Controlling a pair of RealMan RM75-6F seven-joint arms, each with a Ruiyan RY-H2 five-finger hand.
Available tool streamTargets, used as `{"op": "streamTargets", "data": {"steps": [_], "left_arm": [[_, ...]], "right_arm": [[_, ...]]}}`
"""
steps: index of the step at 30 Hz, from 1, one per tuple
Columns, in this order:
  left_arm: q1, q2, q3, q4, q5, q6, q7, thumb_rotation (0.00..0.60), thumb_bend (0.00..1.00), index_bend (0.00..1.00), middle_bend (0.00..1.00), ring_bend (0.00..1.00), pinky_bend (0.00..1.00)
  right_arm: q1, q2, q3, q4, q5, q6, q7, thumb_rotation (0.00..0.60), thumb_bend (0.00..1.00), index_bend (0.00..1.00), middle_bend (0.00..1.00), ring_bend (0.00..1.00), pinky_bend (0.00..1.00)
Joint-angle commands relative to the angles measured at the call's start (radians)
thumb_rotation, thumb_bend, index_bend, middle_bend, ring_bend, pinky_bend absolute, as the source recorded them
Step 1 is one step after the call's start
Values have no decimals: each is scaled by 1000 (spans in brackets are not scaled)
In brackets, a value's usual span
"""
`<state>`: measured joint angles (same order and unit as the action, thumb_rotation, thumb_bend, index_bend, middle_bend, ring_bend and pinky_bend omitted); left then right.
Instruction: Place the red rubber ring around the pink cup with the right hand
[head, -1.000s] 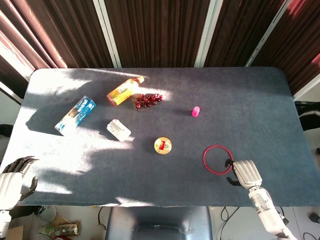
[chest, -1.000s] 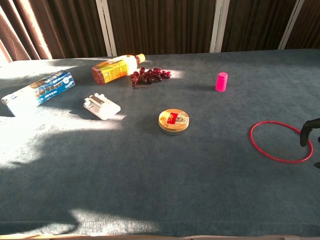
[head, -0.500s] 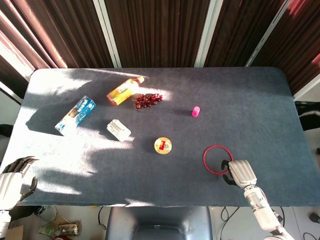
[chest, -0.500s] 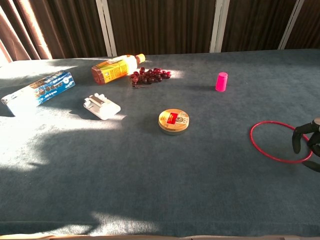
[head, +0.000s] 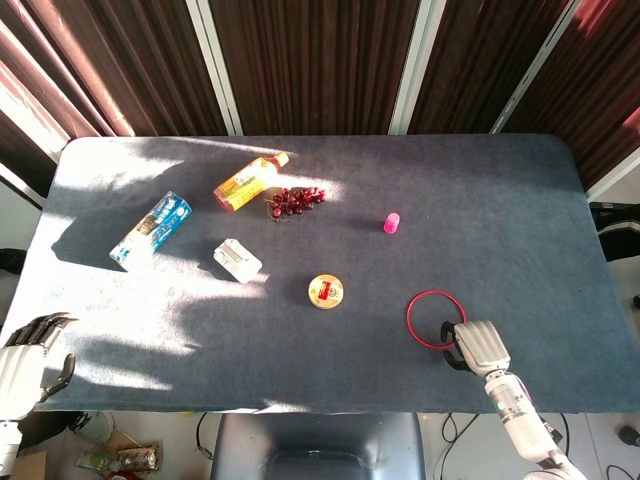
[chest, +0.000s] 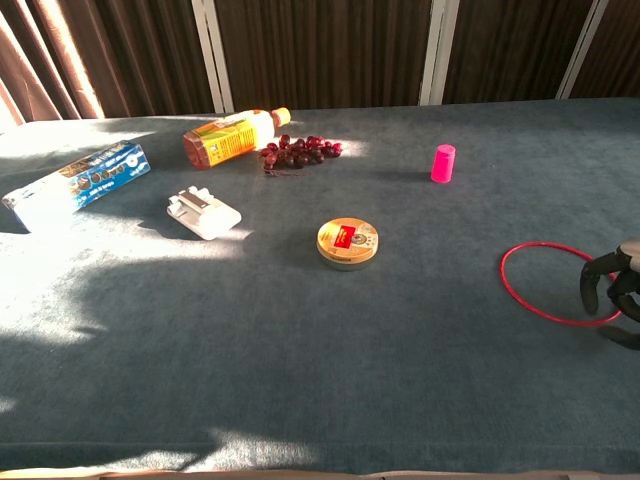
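Two robot hands frame a blue-grey bench (head: 520, 200). With fingers curled down over the near rim of the red rubber ring (head: 434, 319), the right hand (head: 480, 346) is down at the tabletop; whether they pinch the ring cannot be told. Beyond that hand and slightly leftward, the pink cup (head: 392, 222) stands upright, well apart. Far to its left, the left hand (head: 24, 360) rests off the bench edge, fingers loosely spread.

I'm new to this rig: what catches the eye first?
The red rubber ring lies flat right of the table's middle, with the right hand at its near rim. The small pink cup stands upright farther back, apart from it.
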<state>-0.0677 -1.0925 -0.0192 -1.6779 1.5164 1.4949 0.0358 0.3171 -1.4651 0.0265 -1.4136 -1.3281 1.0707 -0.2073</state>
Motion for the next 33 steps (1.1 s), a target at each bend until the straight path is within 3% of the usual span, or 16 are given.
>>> {"op": "streamTargets", "data": {"steps": [1,33], "left_arm": [[0,0,0,0,0,1,-1,600,479,263,199,168,271],[1,0,2,-1,4,1,3,600,478,264,203,170,270]], "right_arm": [[1,-4,-1,4,1,0,0,600,440,641,918,1000,1000],[-2,2,9,-5,6,34,7,600,513,751,920,1000,1000]]}}
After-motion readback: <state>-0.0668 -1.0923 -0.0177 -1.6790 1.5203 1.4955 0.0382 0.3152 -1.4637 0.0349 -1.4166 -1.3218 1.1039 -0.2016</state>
